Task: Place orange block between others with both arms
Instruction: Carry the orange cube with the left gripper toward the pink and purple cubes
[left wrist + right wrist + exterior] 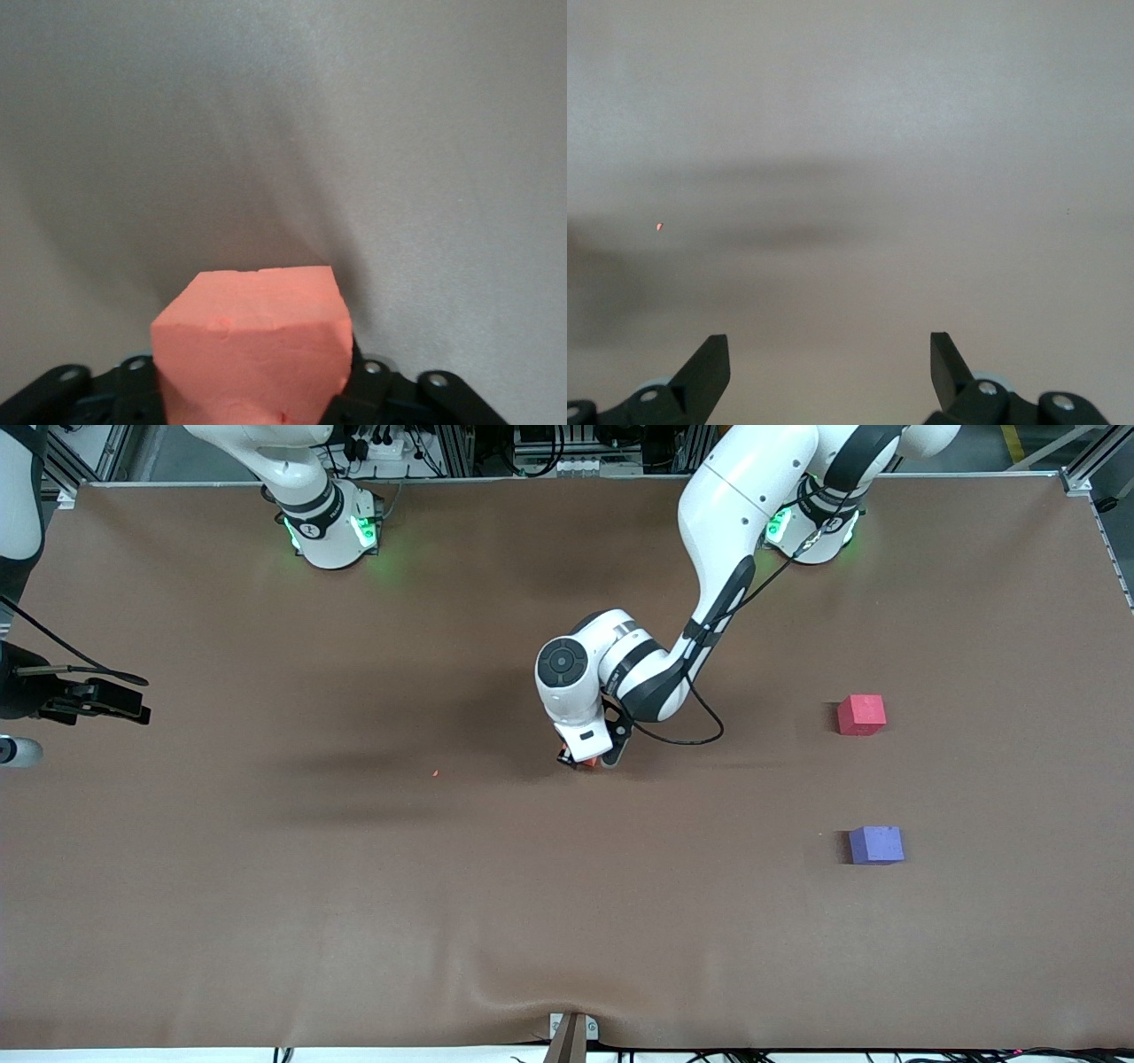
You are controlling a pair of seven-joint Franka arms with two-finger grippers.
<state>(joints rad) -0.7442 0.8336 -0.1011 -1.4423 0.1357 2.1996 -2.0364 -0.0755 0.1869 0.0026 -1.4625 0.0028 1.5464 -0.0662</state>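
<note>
Orange block [252, 350] clamped between the fingers of the left gripper [586, 761], down at the brown table [354, 886] near its middle. Barely seen from the front, just a sliver of orange under the white wrist; fills the lower middle of the left wrist view, top face and one side face plain, black finger mounts to either side. Cannot tell whether lifted or resting on the cloth.

Red cube [861, 715] and purple cube [876, 844] well apart from the block, toward the left arm's end of the table, purple nearer the front camera, bare cloth between them. Shown only from the front.

Right gripper [830, 363] at the right arm's end of the table, fingers spread wide, nothing between them, over bare cloth; arm waiting. Tiny orange speck [435, 773] on the cloth, also caught in the right wrist view.

Cloth wrinkled at the edge nearest the front camera. Green-lit bases, cables and metal framing along the top of the front view.
</note>
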